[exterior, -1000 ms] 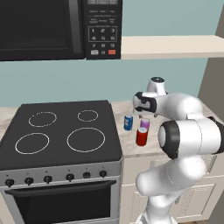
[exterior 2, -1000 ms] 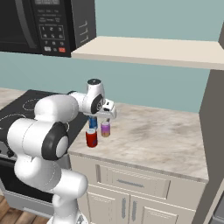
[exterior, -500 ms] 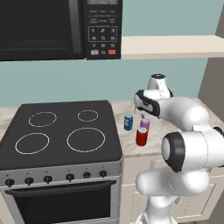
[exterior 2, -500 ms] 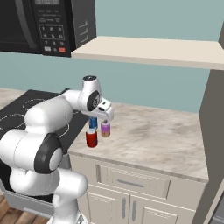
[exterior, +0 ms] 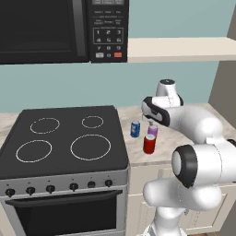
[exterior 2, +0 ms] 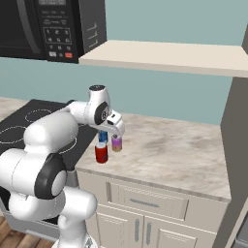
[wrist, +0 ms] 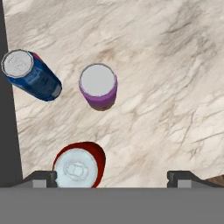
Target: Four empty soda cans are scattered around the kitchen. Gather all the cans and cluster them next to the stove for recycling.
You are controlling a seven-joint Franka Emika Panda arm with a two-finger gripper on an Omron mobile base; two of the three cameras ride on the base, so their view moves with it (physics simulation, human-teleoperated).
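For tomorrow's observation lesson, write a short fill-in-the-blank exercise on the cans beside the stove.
1. ____ cans stand on the counter beside the stove.
2. The can nearest the stove is ____.
3. The red can stands ____, like the purple can.
4. The gripper hangs above them with jaws ____.

Missing words: three; blue; upright; open

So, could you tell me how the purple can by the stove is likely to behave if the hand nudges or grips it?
The purple can stands upright, narrow and tall, so a sideways nudge would probably tip it, perhaps into the blue can nearby. Once on its side, its round body would likely roll on the counter. Its smooth wall may slip in the open hand.
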